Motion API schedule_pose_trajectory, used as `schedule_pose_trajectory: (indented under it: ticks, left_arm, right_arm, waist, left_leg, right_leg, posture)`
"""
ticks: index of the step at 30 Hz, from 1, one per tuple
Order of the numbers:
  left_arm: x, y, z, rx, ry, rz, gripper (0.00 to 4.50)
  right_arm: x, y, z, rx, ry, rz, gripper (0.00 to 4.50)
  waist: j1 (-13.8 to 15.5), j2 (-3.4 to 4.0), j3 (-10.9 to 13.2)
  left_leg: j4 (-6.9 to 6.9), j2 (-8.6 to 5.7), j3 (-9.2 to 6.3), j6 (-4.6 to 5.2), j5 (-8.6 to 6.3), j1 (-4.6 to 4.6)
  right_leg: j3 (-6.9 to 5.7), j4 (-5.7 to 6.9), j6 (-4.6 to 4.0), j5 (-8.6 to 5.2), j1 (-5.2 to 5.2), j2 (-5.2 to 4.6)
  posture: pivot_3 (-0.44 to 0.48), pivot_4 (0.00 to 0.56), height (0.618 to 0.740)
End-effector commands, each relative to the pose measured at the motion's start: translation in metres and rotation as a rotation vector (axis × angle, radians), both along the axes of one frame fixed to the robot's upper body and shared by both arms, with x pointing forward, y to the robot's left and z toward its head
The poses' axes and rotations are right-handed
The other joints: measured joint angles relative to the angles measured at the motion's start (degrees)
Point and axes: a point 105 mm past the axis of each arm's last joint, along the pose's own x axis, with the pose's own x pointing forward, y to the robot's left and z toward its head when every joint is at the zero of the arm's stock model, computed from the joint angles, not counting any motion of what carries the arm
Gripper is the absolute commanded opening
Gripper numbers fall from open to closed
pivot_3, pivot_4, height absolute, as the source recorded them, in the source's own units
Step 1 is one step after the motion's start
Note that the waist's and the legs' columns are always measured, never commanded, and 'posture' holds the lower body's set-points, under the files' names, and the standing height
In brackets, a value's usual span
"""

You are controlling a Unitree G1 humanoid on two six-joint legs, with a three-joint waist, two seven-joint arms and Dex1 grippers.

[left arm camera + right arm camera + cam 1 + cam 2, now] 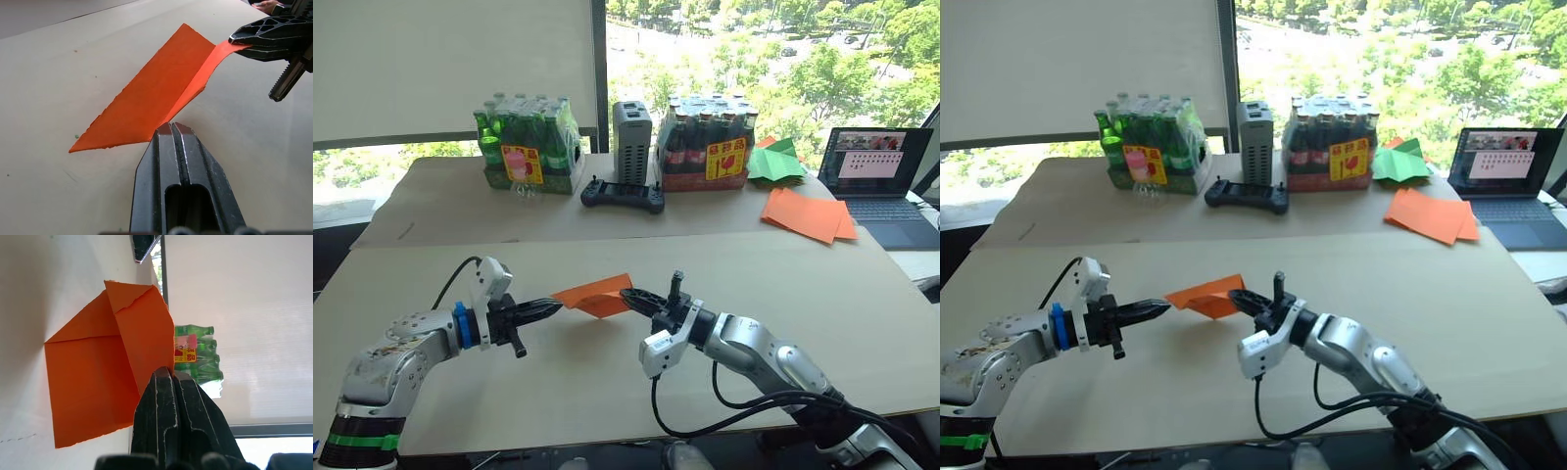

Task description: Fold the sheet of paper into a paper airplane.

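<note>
The pale surface (607,392) carries the work near its front edge. Lifted just above it, between the two arms, is the paper airplane (597,294), an orange layered wedge, partly folded. The left gripper (548,307) is closed on the left end and the right gripper (631,295) is clamped on the opposite edge, so the paper hangs stretched between them, probably to keep the layers taut for the next crease. Whether any corner touches the surface is hard to tell. Well behind lie a pile of orange sheets (808,215) and a green paper shape (775,163).

Pale tables (607,220) before sunlit window (754,49)
</note>
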Motion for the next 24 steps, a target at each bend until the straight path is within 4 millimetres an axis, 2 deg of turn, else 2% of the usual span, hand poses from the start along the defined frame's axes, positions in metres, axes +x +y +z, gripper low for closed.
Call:
schedule_pose_trajectory:
  ticks: [1,2,4,8,12,19,24]
  left_arm:
    - [-0.001,-0.004,0.015,-0.002,-0.047,-0.017,0.0]
    - [-0.001,-0.004,0.016,-0.005,-0.049,-0.016,0.0]
    - [0.0,-0.005,0.017,-0.009,-0.052,-0.014,0.0]
    - [0.0,-0.007,0.017,-0.012,-0.053,-0.018,0.0]
    - [-0.001,-0.007,0.017,-0.012,-0.051,-0.021,0.0]
    - [-0.004,-0.007,0.017,-0.011,-0.045,-0.024,0.0]
    - [-0.005,-0.009,0.015,-0.008,-0.038,-0.035,0.0]
  right_arm:
    - [0.014,-0.007,0.056,0.15,-0.166,-0.059,0.04]
    - [0.017,-0.008,0.057,0.148,-0.169,-0.071,0.04]
    - [0.014,-0.003,0.045,0.096,-0.149,-0.037,0.04]
    - [-0.002,0.005,-0.003,-0.058,-0.032,0.062,0.04]
    - [-0.011,0.005,-0.028,-0.122,0.071,0.106,0.04]
    - [-0.021,0.003,-0.045,-0.163,0.178,0.137,0.04]
    - [-0.026,-0.002,-0.064,-0.223,0.31,0.14,1.58]
  waist:
    - [-0.1,0.0,0.0]
    - [0.0,0.0,0.0]
    - [0.1,-0.03,0.0]
    - [0.3,-0.04,0.0]
    - [-0.1,-0.06,0.0]
    - [-0.1,-0.06,0.0]
    - [-0.1,-0.06,0.0]
  left_leg:
    - [0.0,0.0,0.02,0.0,0.0,0.0]
    - [0.0,0.01,0.03,-0.01,0.01,0.01]
    - [0.01,0.01,0.01,-0.01,0.01,0.02]
    - [-0.02,0.0,-0.06,0.0,0.0,0.02]
    - [0.01,-0.02,0.03,0.0,0.0,0.01]
    - [0.03,0.05,0.01,0.0,0.0,0.07]
    - [0.05,0.05,0.03,0.0,0.0,0.07]
  right_leg:
    - [0.02,0.0,-0.02,0.01,-0.01,0.0]
    - [0.03,0.0,-0.03,0.02,-0.01,0.01]
    - [0.03,-0.01,-0.03,0.02,0.02,0.02]
    - [0.0,-0.04,-0.02,0.01,0.05,0.03]
    - [0.06,-0.06,-0.02,0.01,0.05,0.0]
    - [0.06,0.02,-0.03,0.02,0.06,0.1]
    - [0.09,0.01,-0.03,0.02,0.08,0.09]
  posture:
    - [0.0,0.15,0.723]
    - [0.0,0.15,0.723]
    - [0.0,0.15,0.723]
    - [0.0,0.15,0.723]
    - [0.0,0.15,0.723]
    - [0.0,0.15,0.723]
    - [0.0,0.15,0.723]
